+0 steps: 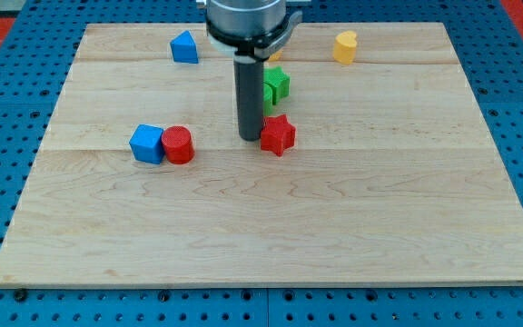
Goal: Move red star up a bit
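The red star (278, 134) lies on the wooden board (271, 227) just right of centre, in the upper half. My tip (249, 137) rests on the board right at the star's left side, touching or nearly touching it. The dark rod rises from there to the view's top. A green block (277, 85) sits directly above the star, partly hidden behind the rod.
A blue cube (147, 143) and a red cylinder (178, 144) sit together at the left. A blue block (184, 47) lies at the top left. A yellow block (345, 46) lies at the top right. A sliver of an orange-yellow block (275, 55) shows beside the rod.
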